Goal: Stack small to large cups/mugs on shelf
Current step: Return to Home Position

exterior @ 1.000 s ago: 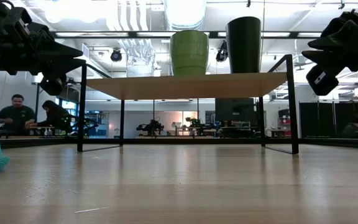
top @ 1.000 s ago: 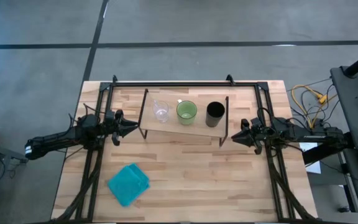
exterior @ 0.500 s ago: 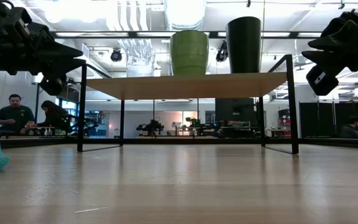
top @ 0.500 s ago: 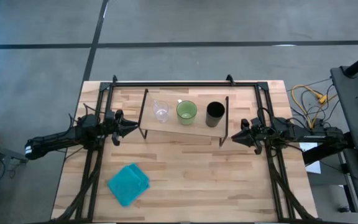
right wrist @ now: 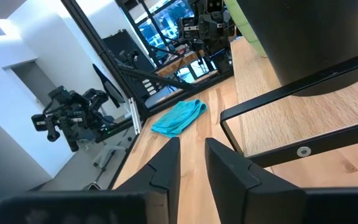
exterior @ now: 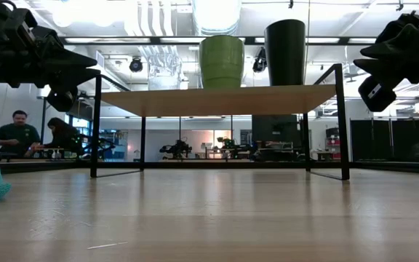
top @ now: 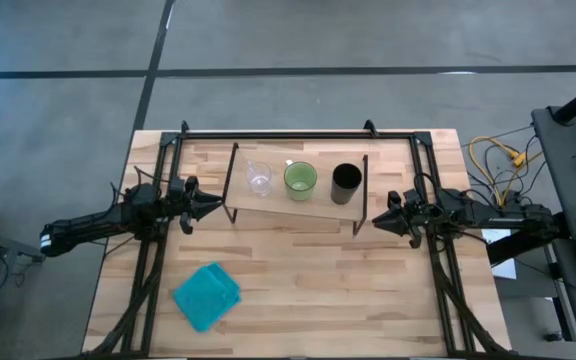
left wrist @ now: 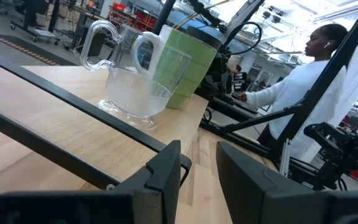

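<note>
Three vessels stand in a row on the shelf's wooden board (top: pixel 298 207): the clear glass cup (top: pixel 259 179) at the left end, the light green mug (top: pixel 300 180) in the middle, the black cup (top: pixel 346 182) at the right end. The left wrist view shows the glass cup (left wrist: pixel 132 78) upright with the green mug (left wrist: pixel 182 68) behind it. My left gripper (top: pixel 214 207) hovers just off the shelf's left end, its fingers a narrow gap apart and holding nothing. My right gripper (top: pixel 377 220) hovers off the shelf's right end, likewise slightly open and empty. The black cup's base (right wrist: pixel 306 43) is at the upper right of the right wrist view.
A crumpled teal cloth (top: pixel 207 296) lies on the tabletop near the front left. Black frame rails (top: pixel 298 134) run along the table's far edge and down both sides. Bare wood lies in front of the shelf. People sit in the room behind (exterior: pixel 17 135).
</note>
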You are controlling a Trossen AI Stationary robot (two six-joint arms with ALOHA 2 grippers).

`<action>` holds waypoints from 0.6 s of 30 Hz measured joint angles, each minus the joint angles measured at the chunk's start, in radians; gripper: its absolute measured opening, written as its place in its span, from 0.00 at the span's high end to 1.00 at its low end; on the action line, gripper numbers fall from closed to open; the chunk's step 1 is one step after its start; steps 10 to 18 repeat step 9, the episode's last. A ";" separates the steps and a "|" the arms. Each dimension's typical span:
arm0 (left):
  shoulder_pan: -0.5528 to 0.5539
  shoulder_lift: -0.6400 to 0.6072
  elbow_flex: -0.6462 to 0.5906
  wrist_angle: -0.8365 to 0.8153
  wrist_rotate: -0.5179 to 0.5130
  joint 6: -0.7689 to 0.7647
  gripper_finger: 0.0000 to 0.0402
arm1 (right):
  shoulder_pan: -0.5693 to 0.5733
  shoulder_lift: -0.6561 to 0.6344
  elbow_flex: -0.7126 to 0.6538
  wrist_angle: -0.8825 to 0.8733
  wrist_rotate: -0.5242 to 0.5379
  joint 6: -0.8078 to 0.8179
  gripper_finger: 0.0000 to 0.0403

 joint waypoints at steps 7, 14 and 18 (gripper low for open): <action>0.000 0.000 0.000 0.000 0.000 0.000 0.77 | 0.000 0.000 0.000 0.000 0.000 0.000 0.80; 0.000 0.000 0.000 0.000 0.000 0.000 0.77 | 0.000 0.000 0.000 0.000 0.000 0.000 0.80; 0.000 0.000 0.000 0.000 0.000 0.000 0.77 | 0.000 0.000 0.000 0.000 0.000 0.000 0.80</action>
